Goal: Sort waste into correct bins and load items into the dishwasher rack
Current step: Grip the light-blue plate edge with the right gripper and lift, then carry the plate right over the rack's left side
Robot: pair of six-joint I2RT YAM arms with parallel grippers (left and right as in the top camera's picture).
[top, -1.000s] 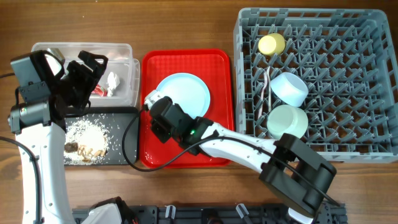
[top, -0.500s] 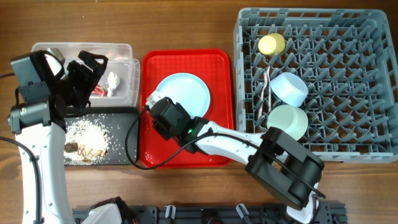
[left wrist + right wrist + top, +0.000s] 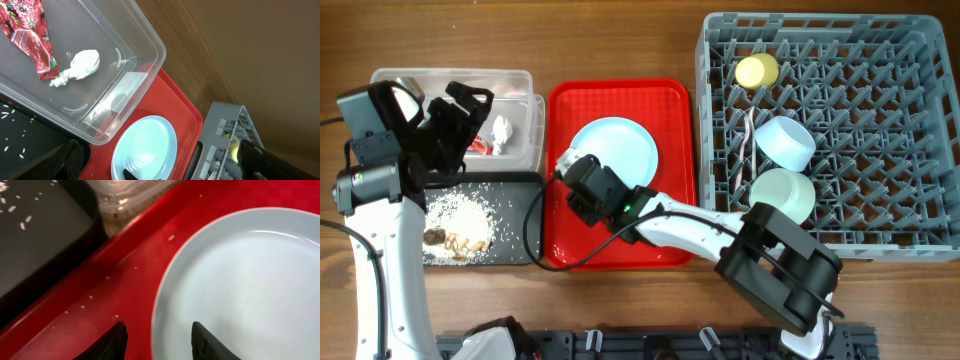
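Observation:
The light-blue plate lies on the flat red tray. My right gripper is open and low at the plate's left edge; in the right wrist view its fingers straddle the plate's rim. My left gripper is wide open and empty above the clear tub, which holds the red wrapper and the white tissue. The black tray holds rice with brown bits. The grey rack holds the yellow cup, light-blue bowl, pale-green bowl and a white utensil.
A few rice grains lie on the red tray beside the plate. The tub and black tray stand close against the red tray's left side. The rack is right of the red tray. My right arm stretches across the tray's lower half.
My right gripper has edged slightly toward the plate's left rim and the right arm's elbow has swung left. The left arm has not moved.

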